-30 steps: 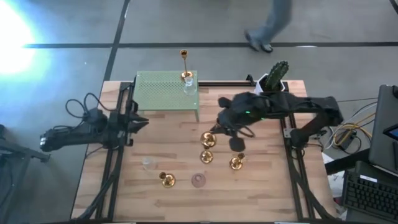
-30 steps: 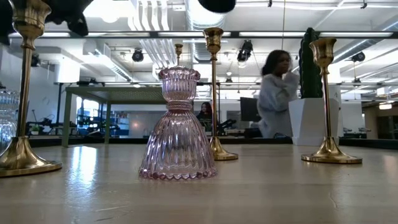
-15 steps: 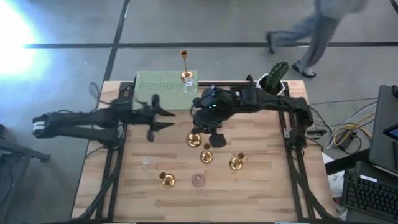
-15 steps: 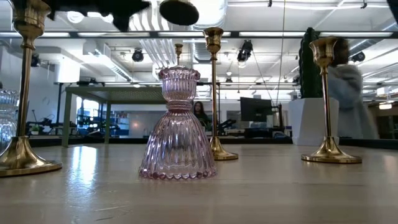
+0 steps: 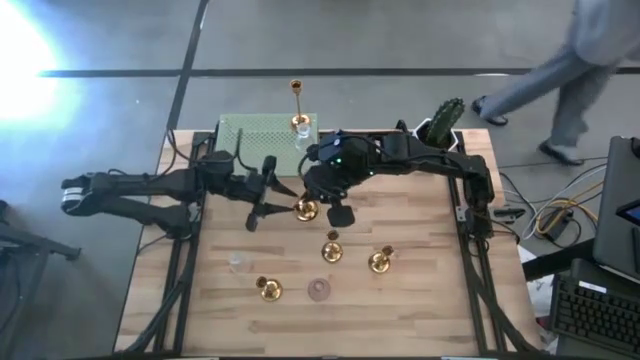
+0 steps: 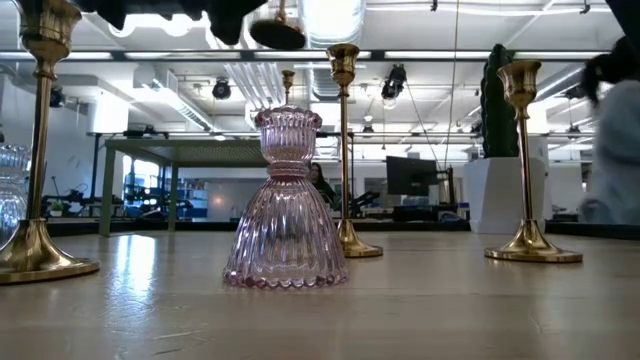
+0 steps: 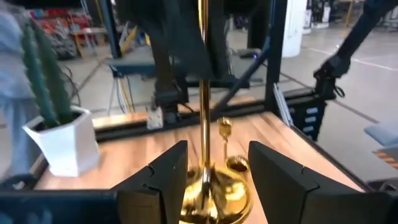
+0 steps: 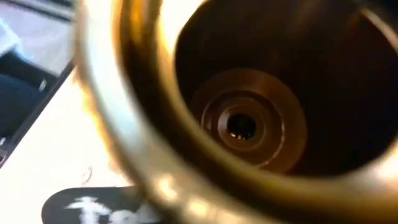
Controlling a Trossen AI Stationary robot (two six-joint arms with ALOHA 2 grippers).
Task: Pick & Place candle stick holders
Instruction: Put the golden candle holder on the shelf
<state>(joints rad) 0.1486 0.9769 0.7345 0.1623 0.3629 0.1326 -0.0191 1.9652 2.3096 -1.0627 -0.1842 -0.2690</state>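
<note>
A tall gold candle stick holder (image 5: 306,209) hangs above the table's middle, with my right gripper (image 5: 323,187) shut on its upper end. Its cup fills the right wrist view (image 8: 249,124). In the low view its round base (image 6: 277,33) floats high over the table. My left gripper (image 7: 214,180) is open and level, coming from the table's left, with a finger on either side of that base (image 7: 216,194). Gold holders (image 5: 332,250) (image 5: 380,262) (image 5: 268,290), a pinkish glass one (image 5: 319,290) and a clear one (image 5: 238,263) stand on their bases on the table. My right gripper holds the tall holder by the top of its thin stem (image 7: 203,37), its dark fingers (image 7: 177,43) around it from above and the table's right. The holder hangs upright below them, base lowest, clear of the table. Whether my left gripper's fingers touch the base I cannot tell.
A green perforated shelf (image 5: 262,148) stands at the far edge, with a tall gold holder (image 5: 297,108) and a clear glass one (image 5: 304,137) at its right end. A white pot with a cactus (image 5: 440,125) is at the far right. A person walks beyond the table.
My right gripper has carried the tall holder toward the table's left, clear of the table. My left gripper has reached toward the table's right up to the holder's base, and opened.
</note>
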